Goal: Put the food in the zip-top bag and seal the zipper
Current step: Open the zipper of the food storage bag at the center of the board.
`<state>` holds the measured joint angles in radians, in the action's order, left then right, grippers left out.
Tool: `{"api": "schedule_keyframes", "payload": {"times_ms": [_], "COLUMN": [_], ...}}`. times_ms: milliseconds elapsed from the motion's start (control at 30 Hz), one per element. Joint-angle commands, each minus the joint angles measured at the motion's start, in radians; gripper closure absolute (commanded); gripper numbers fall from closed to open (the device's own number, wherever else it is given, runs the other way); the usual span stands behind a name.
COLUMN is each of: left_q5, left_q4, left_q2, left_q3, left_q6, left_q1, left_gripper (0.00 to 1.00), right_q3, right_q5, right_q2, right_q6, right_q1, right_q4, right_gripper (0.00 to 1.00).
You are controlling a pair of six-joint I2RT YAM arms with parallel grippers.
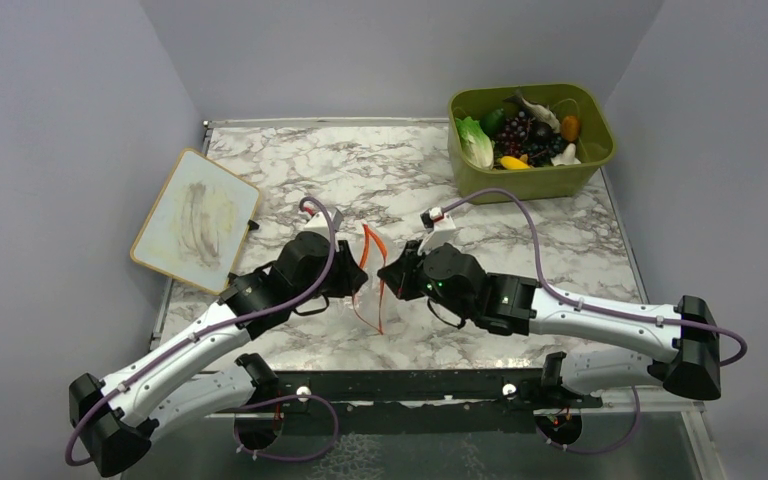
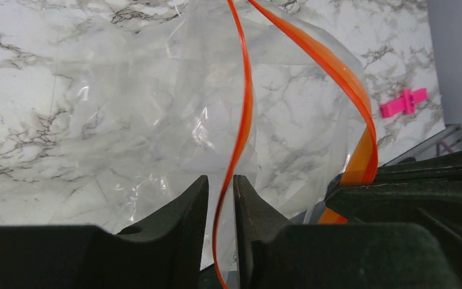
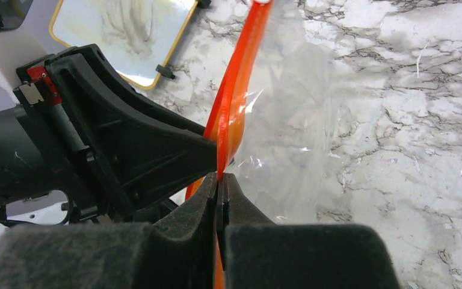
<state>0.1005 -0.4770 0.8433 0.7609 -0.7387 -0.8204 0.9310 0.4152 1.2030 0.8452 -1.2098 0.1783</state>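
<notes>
The clear zip-top bag (image 1: 374,300) hangs upright between my two grippers at mid-table. Its orange-red zipper (image 2: 245,108) splits into two strands at the open mouth. My left gripper (image 2: 221,186) is open by a narrow gap, with one zipper strand running between its fingers without being pinched. My right gripper (image 3: 218,179) is shut on the other zipper strand (image 3: 234,102). The food sits far off in the green bin (image 1: 530,185): lettuce (image 1: 476,142), purple grapes (image 1: 525,135), a grey fish (image 1: 535,108), and orange and yellow pieces.
A small whiteboard (image 1: 196,220) lies tilted at the table's left edge. A pink clip (image 2: 403,102) rests on the marble beyond the bag. Both arms meet nose to nose at the bag, around the middle of the table.
</notes>
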Motion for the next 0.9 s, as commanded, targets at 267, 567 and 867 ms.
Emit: {"api": "schedule_keyframes", "payload": {"times_ms": [267,567,867], "left_q5": [0.141,0.310,0.137], "left_q4": [-0.023,-0.007,0.180], "left_q2": [-0.045,-0.030,-0.015], "left_q3": [0.057,0.097,0.061], "left_q6": [0.067,0.160,0.307], "left_q1": [-0.003,-0.003,-0.003], "left_gripper": [1.00,1.00,1.00], "right_q3": [-0.041,-0.136,-0.093], "right_q5": [0.199,0.186,0.101], "right_q2": [-0.073,-0.172,-0.160], "right_q6": [0.014,0.087,-0.001], "right_q1": [-0.004,-0.005,-0.005], "right_q4": [0.146,0.165,0.086], "right_gripper": [0.99,0.99,0.76]}}
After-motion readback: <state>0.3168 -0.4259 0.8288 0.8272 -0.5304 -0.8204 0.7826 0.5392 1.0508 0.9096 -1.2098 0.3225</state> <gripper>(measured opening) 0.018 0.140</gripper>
